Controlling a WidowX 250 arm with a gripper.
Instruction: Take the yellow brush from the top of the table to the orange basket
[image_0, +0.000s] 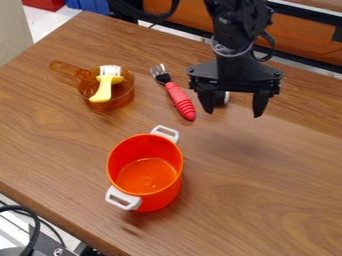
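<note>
Wood table (267, 200): brush (102, 92) in amber pan (125, 99), far left. Gripper (233, 113) far right, fingers spread, white-and-black object partly behind. Pick-up, carry to basket (165, 195), near left, both undone.

Single fixed camera view, set above the wooden table (260, 205), looking down at a steep slant, facing the black arm (237, 32) and the orange panel (294, 47) past the far edge, near enough that the tabletop runs out of frame at right.
</note>
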